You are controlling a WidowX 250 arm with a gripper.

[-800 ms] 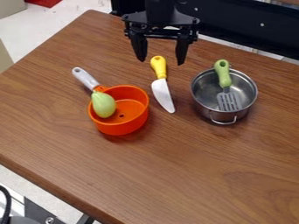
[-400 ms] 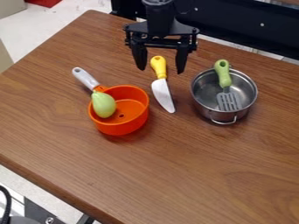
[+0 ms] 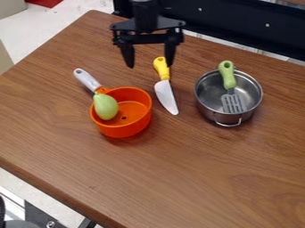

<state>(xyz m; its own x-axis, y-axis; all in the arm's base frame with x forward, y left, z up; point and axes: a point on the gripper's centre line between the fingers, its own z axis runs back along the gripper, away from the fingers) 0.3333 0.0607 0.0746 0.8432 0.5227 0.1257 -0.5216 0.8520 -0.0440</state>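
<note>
Wood-grained bench (image 3: 179, 178) supports the knife (image 3: 166, 97) flat between orange pan (image 3: 132, 128) and steel pot (image 3: 211, 112); your empty jaws stand wide open near its yellow handle (image 3: 159, 66). Pot rim props the spatula (image 3: 228, 78); pan walls cradle the vegetable (image 3: 105, 107).

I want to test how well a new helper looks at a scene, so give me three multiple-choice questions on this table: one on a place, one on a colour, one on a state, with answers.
1. Where is the slotted spatula?
A) In the orange saucepan
B) In the metal pot
C) Flat on the table

2. What colour is the handle of the knife?
A) Yellow
B) Green
C) Blue

3. How are the fingers of the gripper?
A) Shut on the knife
B) Shut on nothing
C) Open

1 B: its slotted head lies inside the pot's rim.
2 A: the handle above the pale blade is yellow.
3 C: a wide gap parts them.
</note>
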